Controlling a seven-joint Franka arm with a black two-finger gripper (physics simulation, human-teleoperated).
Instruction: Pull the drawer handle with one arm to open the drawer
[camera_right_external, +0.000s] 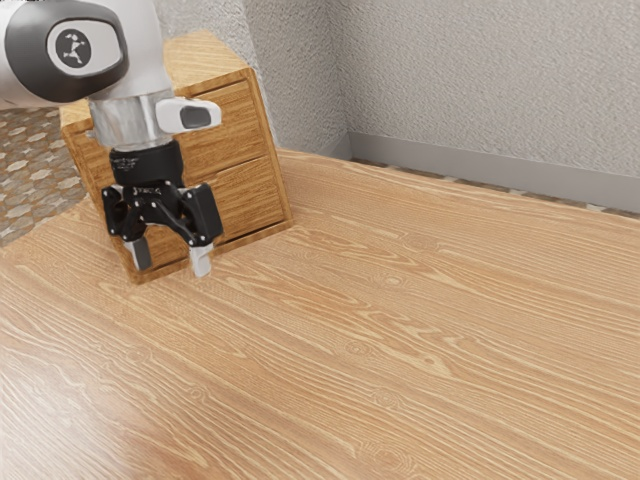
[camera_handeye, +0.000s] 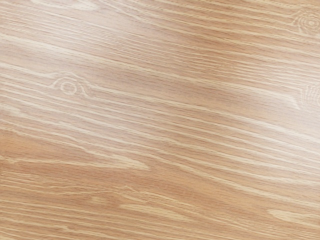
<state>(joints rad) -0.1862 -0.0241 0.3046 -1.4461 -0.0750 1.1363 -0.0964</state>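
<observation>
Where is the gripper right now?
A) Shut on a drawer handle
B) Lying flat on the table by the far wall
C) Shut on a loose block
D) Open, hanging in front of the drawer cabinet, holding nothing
D: in the exterior view the gripper hangs in front of the wooden drawer cabinet, its fingers apart and pointing down at the table, with nothing between them.
</observation>
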